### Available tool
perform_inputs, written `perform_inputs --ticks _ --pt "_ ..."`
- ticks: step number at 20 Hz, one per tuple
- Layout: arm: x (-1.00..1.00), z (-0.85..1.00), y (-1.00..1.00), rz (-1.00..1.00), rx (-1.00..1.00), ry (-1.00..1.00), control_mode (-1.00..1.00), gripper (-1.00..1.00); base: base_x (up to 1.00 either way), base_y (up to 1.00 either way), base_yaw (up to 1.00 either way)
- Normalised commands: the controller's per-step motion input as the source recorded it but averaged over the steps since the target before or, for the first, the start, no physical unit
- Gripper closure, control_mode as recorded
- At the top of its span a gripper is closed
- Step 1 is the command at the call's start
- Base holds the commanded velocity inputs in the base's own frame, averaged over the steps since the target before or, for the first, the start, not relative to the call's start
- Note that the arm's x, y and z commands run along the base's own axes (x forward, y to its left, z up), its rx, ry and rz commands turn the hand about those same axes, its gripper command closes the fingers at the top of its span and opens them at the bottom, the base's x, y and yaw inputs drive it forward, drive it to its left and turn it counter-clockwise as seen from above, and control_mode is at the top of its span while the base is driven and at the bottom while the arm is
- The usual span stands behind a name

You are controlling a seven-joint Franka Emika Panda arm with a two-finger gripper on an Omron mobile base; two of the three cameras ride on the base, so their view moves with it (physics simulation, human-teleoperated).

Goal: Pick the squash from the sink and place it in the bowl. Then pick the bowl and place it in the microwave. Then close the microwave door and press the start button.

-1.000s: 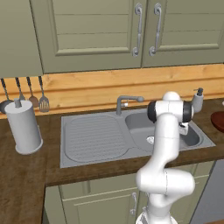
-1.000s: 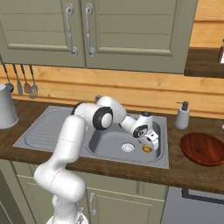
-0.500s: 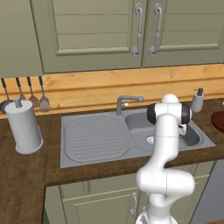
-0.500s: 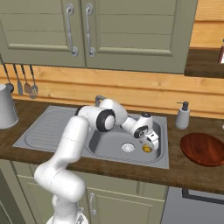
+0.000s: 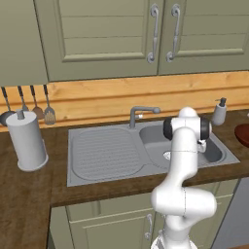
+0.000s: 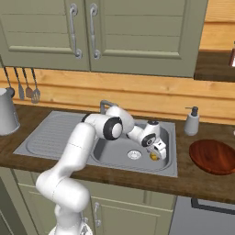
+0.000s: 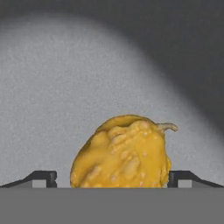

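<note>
dark wood counter, sink, bowl, soap bottle

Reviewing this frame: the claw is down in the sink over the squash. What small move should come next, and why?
Probably close the claw on the squash. In the hand view the jaws stand open, one dark tip on each side of the lumpy yellow squash, which lies centred between them on the sink floor. The right base view shows the hand low in the basin at the squash, so little approach seems left.
</note>
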Motion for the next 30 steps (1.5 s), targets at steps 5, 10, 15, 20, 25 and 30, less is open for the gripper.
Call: perform_inputs --ticks 5,10,15,20,25,30 --pt "0.0 -0.31 -0.17 0.0 0.0 0.04 -1.0 1.0 0.0 0.0 0.0" --pt "-0.13 -0.23 -0.08 0.0 0.0 0.04 -1.0 1.0 0.0 0.0 0.0" --pt "-0.42 0.21 0.06 0.0 0.05 0.0 -1.0 1.0 0.0 0.0 0.0" --pt "-0.58 0.63 0.25 0.04 0.02 -0.02 -1.0 1.0 0.0 0.0 0.0" --pt "-0.42 0.38 0.33 0.07 -0.01 -0.07 -1.0 1.0 0.0 0.0 0.0" --pt "-0.52 0.76 0.24 0.11 0.0 -0.03 -1.0 1.0 0.0 0.0 0.0"
